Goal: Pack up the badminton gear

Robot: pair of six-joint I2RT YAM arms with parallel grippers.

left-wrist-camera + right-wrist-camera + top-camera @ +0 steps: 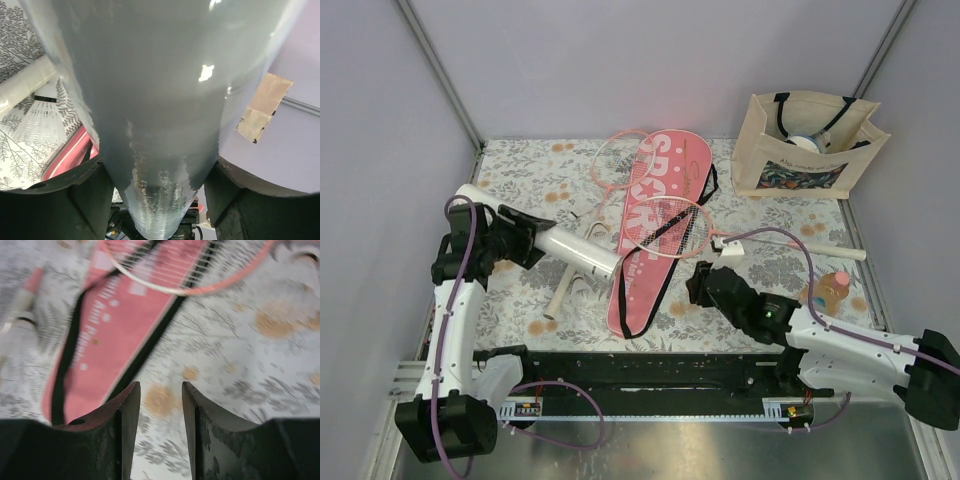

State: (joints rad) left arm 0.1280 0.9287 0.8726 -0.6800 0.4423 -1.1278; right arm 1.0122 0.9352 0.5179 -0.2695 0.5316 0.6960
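A: Our left claw (532, 240) is clamped on the tube (578, 252); right claw (160, 395) apart, empty.
B: The cover (115, 335) lies just ahead-left of it. We should pinch its edge and lift gently.

- A robot test cell in a lab is indicated, not a home or shop.
- The space is enclosed by plain pale walls (650, 60) joined by bare metal struts (438, 70).
- The left arm (450, 305) and right arm (860, 350) are bolted to a black rail (650, 368), with purple cables (760, 232) left exposed.
- The table is covered by a floral cloth (520, 170); tape (262, 107) is stuck on one wall.
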